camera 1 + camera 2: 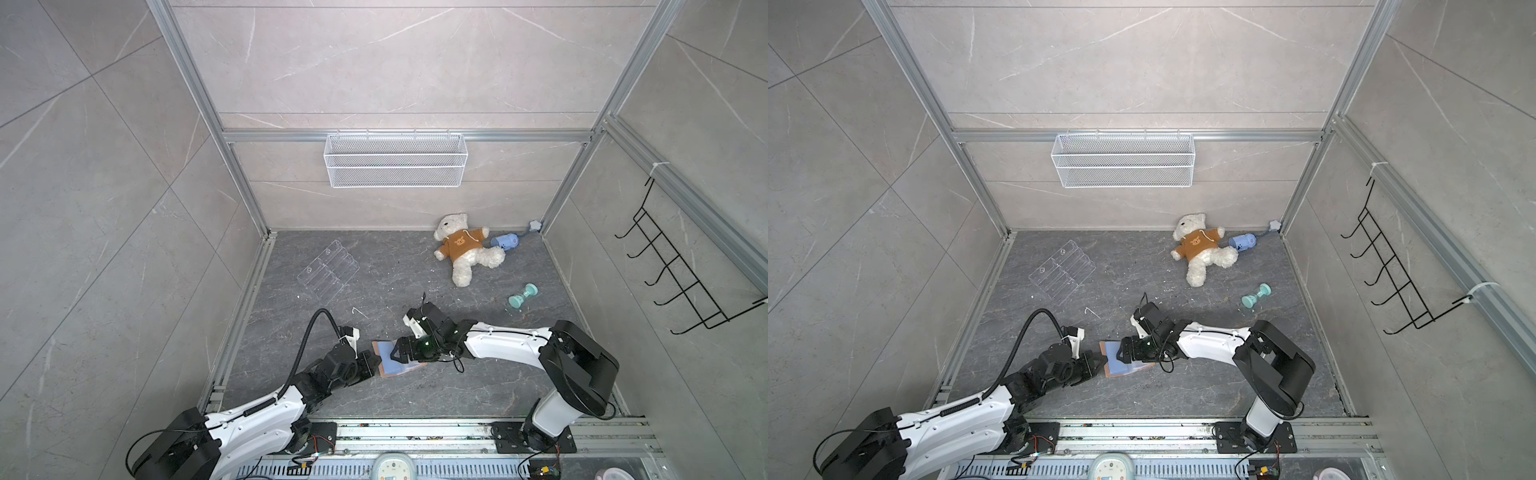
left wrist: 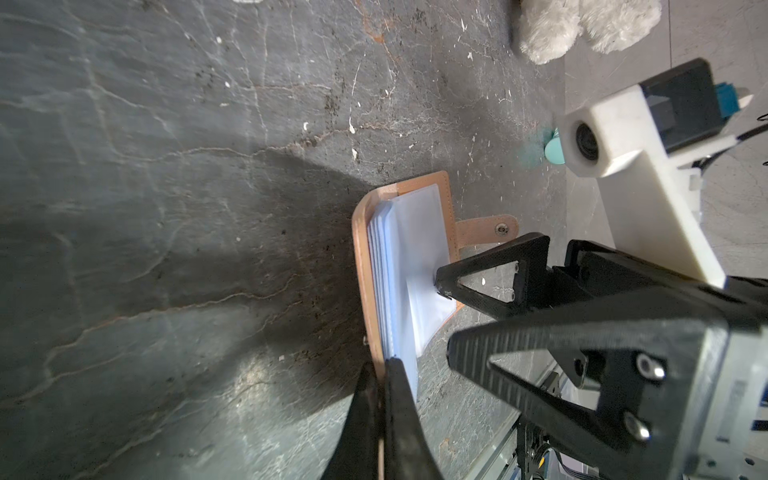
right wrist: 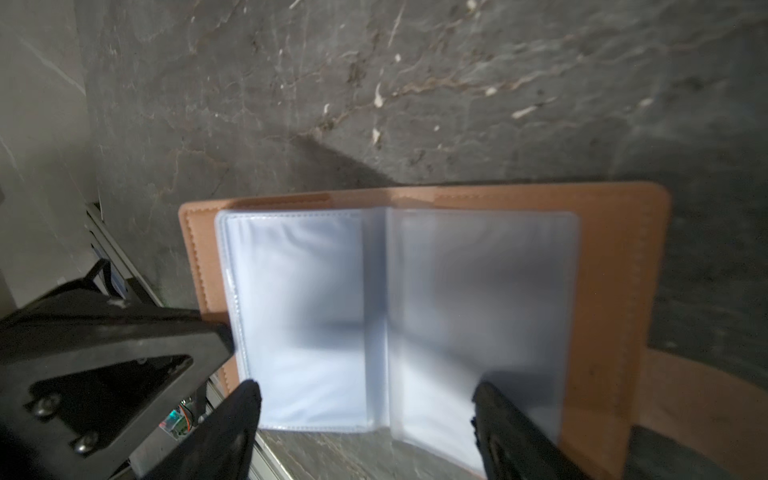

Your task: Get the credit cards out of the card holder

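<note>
Left claw [image 2: 381,370]: clamped tight on the near edge of the card holder [image 3: 615,270]
Right claw [image 3: 368,395]: spread wide over the open pages, one fingertip [image 2: 444,284] touching a pale blue sleeve [image 3: 299,291]
Card holder: lies open on the tabletop [image 1: 415,395], between the two claws and directly under the right claw; its strap tab [image 2: 490,228] sticks out on the side away from the left claw
Credit cards: cannot tell, sleeves too blurred
Tabletop: dark grey, pale-veined like marble, strewn with light crumbs and specks around both claws
Beyond the left claw: a clear acrylic rack [image 1: 328,270], well apart
Beyond the right claw: a teal dumbbell toy [image 1: 523,296], then a white teddy bear [image 1: 461,247] in an orange top near the back corner, a blue toy [image 1: 505,241] just beside it
Room: pale veined wall panels in aluminium framing [image 1: 498,136]; a white wire basket [image 1: 395,160] on the back rail; a black hook rack [image 1: 681,270] on the wall at the right claw's side
</note>
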